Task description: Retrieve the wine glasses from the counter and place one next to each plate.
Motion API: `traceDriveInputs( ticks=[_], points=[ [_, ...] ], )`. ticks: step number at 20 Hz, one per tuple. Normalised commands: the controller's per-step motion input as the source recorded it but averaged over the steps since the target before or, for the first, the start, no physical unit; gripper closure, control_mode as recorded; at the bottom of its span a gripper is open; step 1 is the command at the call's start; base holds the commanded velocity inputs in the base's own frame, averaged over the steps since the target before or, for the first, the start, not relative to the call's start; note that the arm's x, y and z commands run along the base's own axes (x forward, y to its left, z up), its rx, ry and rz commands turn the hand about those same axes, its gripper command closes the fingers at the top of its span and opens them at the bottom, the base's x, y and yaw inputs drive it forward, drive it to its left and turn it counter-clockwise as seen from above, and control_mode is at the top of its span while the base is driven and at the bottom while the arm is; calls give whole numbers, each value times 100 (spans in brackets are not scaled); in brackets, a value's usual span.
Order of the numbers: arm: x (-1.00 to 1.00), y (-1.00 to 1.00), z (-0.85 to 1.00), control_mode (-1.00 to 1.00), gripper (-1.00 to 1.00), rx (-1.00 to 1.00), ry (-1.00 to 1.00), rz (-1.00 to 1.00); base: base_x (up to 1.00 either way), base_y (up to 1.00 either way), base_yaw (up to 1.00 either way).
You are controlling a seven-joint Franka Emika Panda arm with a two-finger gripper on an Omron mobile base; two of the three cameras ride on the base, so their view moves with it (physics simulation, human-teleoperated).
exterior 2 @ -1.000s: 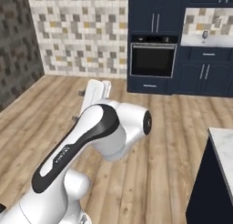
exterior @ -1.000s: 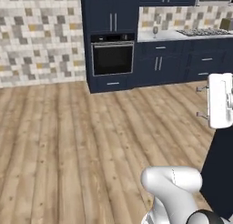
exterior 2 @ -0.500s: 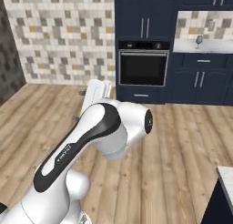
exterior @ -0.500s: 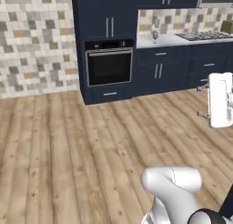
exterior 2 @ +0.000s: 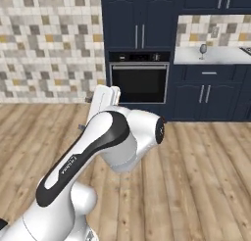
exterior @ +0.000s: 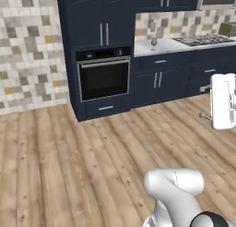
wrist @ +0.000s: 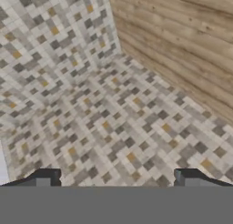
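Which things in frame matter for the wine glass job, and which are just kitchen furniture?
Job:
- wine glass standing on the counter
- gripper, open and empty, facing tile wall and floor

Not the job:
- built-in oven
- stovetop
- navy cabinets
- tile wall
- wood floor

The marble counter (exterior: 184, 45) beside the oven (exterior: 102, 78) carries one wine glass (exterior: 154, 44) near its oven-side end and a cooktop (exterior: 201, 39) farther along.

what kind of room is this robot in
A home kitchen, rendered rather than real: a built-in oven set in navy cabinets, a marble counter with a wine glass and a gas hob, and a mosaic tile wall.
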Motion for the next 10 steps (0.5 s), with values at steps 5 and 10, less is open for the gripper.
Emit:
traceDriveInputs(
  ticks=[5, 10],
  points=[
    [0, 0, 0, 100, -100, 0, 0, 0, 100, 25, -16],
    [0, 0, 0, 100, -100, 0, 0, 0, 100, 23, -15]
  ],
)
